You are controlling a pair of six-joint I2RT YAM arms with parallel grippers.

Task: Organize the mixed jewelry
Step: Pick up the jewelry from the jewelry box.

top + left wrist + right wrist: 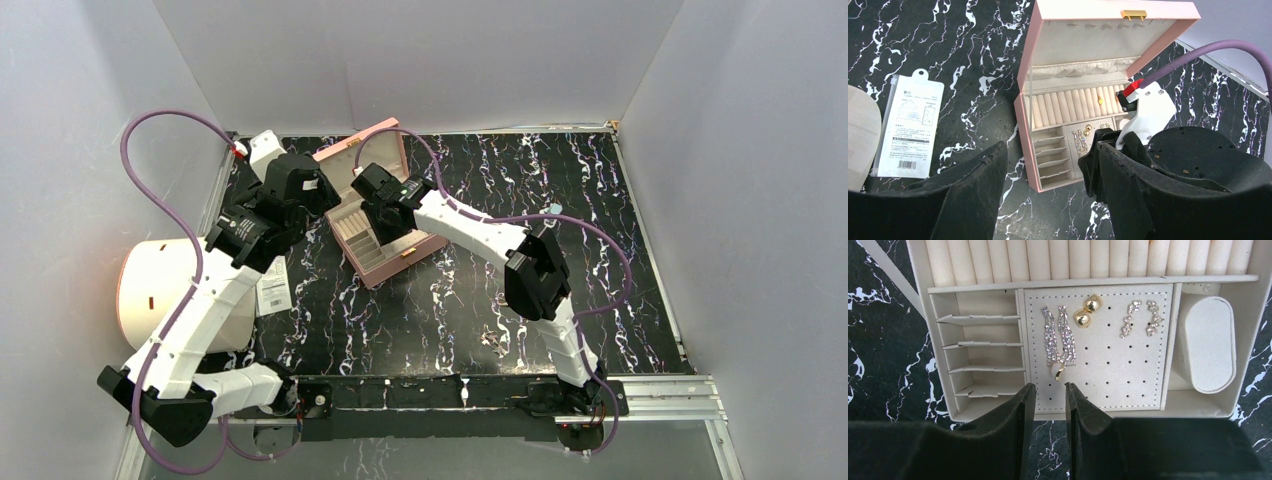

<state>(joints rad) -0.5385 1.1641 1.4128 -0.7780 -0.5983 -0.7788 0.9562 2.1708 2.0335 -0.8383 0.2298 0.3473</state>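
Right tool point(1049, 388) slightly spread, holding nothing, close by jewelry point(1060, 340) pinned in box point(1148, 412). Left tool point(1053, 155) spread wide, empty, over counter point(973, 50).

The table point(640, 260) is showing black marble streaked with white veins. The box point(1021, 125) is glowing pink outside, cream inside (gold clasp point(1134, 15) too). Gold studs point(1087, 310) are gleaming beside silvery, sparkling drops point(1058, 337) on the dotted cream panel point(1118, 370).

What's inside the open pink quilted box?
Perforated cream panel: two long crystal drop earrings, a gold dome pair, two short crystal earrings. A gold piece sits among the ring rolls. Lid pocket contents are hidden.
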